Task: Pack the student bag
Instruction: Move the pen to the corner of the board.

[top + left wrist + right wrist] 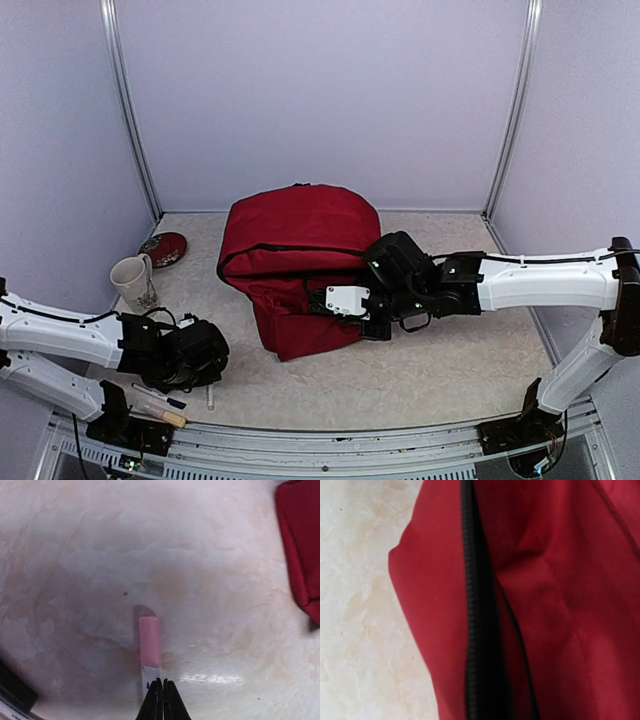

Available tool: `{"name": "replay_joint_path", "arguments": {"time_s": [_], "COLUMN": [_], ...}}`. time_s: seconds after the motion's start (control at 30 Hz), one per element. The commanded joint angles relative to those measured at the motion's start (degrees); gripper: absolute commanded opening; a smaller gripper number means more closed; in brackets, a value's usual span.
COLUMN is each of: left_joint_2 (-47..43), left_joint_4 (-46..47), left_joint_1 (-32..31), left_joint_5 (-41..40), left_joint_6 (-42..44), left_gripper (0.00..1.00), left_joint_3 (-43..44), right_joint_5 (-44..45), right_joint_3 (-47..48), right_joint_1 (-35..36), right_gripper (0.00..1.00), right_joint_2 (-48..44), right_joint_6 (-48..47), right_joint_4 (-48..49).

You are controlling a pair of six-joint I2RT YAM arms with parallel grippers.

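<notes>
The student bag (295, 255), a large dark red backpack with black zippers, lies in the middle of the table. Its edge shows in the left wrist view (300, 545). My right gripper (322, 300) rests against the bag's front pocket. Its fingers are out of the right wrist view, which shows red fabric (560, 600), a black zipper (472, 630) and some of the table top. My left gripper (162, 695) is shut and empty, low over the table at the near left (200, 375). A white marker with a pink cap (149, 645) lies just beyond its tips.
A cream mug (133, 282) and a dark red saucer (163, 249) stand at the far left. A wooden-handled stick (162, 411) lies by the left arm's base. Walls close the table in on three sides.
</notes>
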Motion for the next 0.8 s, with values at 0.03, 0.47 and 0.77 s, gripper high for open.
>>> {"name": "replay_joint_path", "arguments": {"time_s": [0.03,0.47,0.77], "left_joint_2": [-1.83,-3.76,0.81], "left_joint_4": [-0.2,-6.18,-9.09], "left_joint_1": [-2.48,-2.69,-3.17], "left_joint_5": [-4.76,-2.42,3.0], "left_joint_6": [3.86,0.06,0.66], "left_gripper": [0.0,0.13,0.56], "left_joint_3": [5.42,3.67,3.5], "right_joint_5": [-2.31,-5.46,-5.3], "right_joint_3": [0.4,0.67,0.54], "right_joint_1": [-1.02,-2.28,-2.23], "right_gripper": [0.0,0.0,0.0], "right_joint_2": [-2.67,-2.86,-3.48], "right_joint_6": [0.62,0.9,0.82], "right_joint_4": [0.78,0.44,0.37]}}
